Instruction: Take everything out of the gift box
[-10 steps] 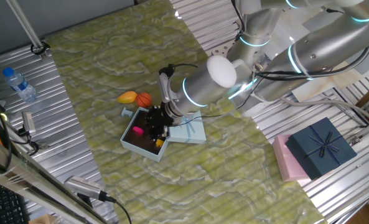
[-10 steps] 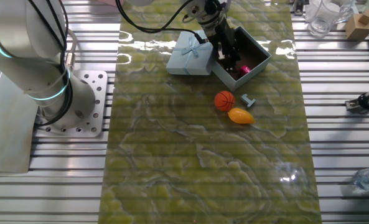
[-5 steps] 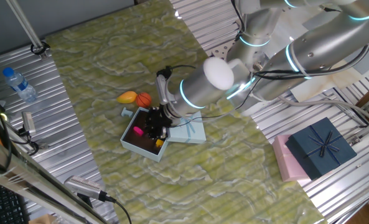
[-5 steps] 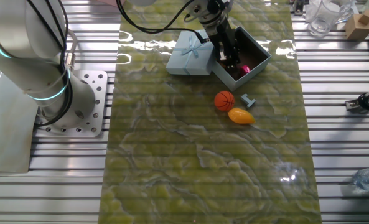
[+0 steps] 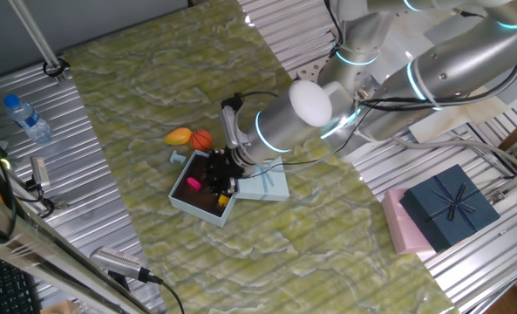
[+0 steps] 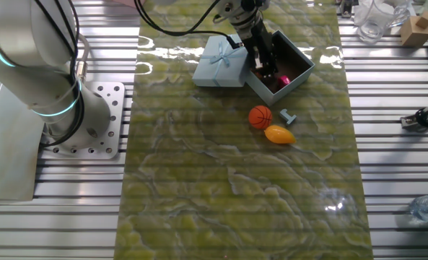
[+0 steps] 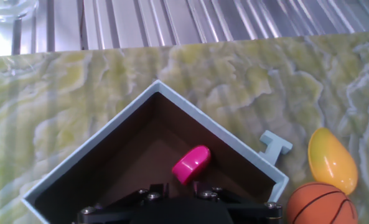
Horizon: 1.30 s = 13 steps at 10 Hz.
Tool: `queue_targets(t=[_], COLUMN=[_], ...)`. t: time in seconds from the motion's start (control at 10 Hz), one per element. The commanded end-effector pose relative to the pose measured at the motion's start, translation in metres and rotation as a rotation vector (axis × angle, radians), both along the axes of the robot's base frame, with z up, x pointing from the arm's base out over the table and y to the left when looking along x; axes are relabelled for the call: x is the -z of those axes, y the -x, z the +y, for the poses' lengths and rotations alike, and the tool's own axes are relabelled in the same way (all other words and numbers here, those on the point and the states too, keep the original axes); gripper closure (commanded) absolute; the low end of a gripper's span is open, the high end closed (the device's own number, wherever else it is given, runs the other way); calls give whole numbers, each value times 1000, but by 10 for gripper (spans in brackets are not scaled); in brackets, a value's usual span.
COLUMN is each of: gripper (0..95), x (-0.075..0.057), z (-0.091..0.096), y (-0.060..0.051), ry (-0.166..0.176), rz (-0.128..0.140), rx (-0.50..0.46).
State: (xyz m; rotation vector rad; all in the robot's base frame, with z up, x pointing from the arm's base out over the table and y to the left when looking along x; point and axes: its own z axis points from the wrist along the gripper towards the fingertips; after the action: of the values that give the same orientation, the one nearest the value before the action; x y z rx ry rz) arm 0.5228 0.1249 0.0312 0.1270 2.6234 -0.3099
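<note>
The pale-blue gift box [image 5: 193, 209] [image 6: 299, 50] [image 7: 89, 142] stands open on the green mat, with its bowed lid [image 5: 265, 183] [image 6: 219, 61] next to it. My gripper [image 5: 219, 177] [image 6: 264, 63] [image 7: 179, 186] is down inside the box, open, with bare brown floor between its fingers. A magenta piece [image 7: 191, 164] [image 5: 193, 184] [image 6: 284, 80] lies on the floor just beyond the fingertips. A small yellow bit [image 5: 224, 200] sits in the box near the gripper. Outside the box lie an orange basketball [image 5: 202, 139] [image 6: 260, 117] [image 7: 320, 204], a yellow-orange mango [image 5: 179, 136] [image 6: 278, 134] [image 7: 331, 160] and a small pale-blue piece [image 5: 179, 158] [image 6: 289, 116] [image 7: 275, 145].
A dark navy box with a bow [image 5: 450, 205] lies on a pink box [image 5: 397, 222] at the right, off the mat. A water bottle [image 5: 27, 118] lies at the far left. The arm's base [image 6: 91, 119] stands beside the mat. Glassware [image 6: 376, 18] sits behind the box.
The gripper has stayed inside the gift box, shifting only slightly. The toys outside the box have not moved.
</note>
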Motion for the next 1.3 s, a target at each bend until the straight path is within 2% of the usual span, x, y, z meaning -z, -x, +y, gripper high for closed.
queue_targets(t=[0.1,0.2,0.3,0.4,0.5,0.6,0.7,0.9,1.0,1.1,1.2,1.3], gripper=[570,570,760,760,760,760,760,760,760,760,760,760], x=[-4,-4,-4,-4,-4,-4,-4,-4,-4,-4,-4,-4], z=[0,0,0,0,0,0,0,0,0,0,0,0], y=[3,3,3,3,3,3,3,3,3,3,3,3], ry=[29,31,34,45,55,44,40,84,105,86,48,24], rz=[-8,-9,-15,-6,30,80,98,134,176,238,278,305], rx=[-7,-10,-19,-47,-88,-144,-182,-244,-296,-326,-323,-314])
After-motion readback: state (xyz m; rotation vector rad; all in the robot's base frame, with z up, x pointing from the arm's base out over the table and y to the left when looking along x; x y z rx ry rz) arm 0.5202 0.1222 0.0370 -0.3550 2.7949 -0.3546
